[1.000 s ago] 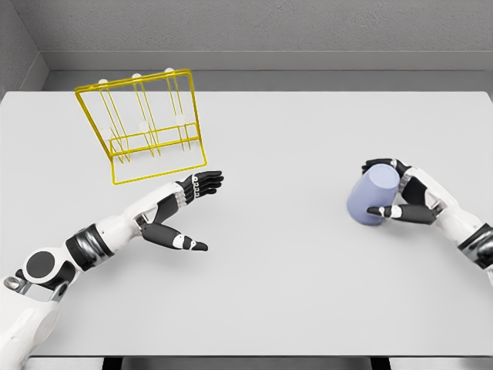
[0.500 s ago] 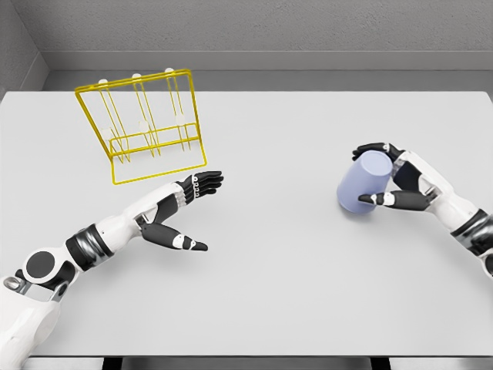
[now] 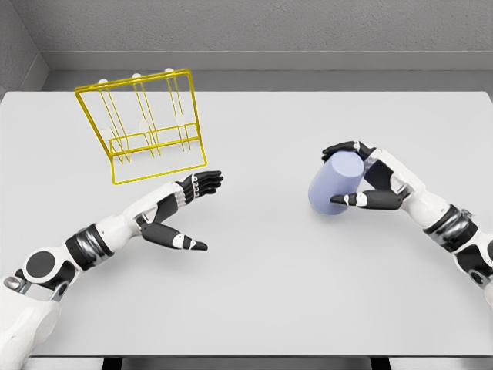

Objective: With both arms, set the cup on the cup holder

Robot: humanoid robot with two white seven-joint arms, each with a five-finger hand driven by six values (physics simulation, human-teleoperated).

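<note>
My right hand (image 3: 362,177) grips the cup (image 3: 333,183), tilted, right of the surface's (image 3: 269,285) middle. My left hand (image 3: 185,212) waits open near the holder (image 3: 142,127). Next: handover, I judge.

Worktop (image 3: 277,293): pale grey, matte, flat, spanning nearly the full width of the view. Far edge straight and level. Beyond the worktop's far edge, a narrow darker grey ledge (image 3: 308,79), then a textured grey wall (image 3: 269,27). Left of the worktop's far corner, a second grey wall face (image 3: 14,54), meeting the first.
</note>
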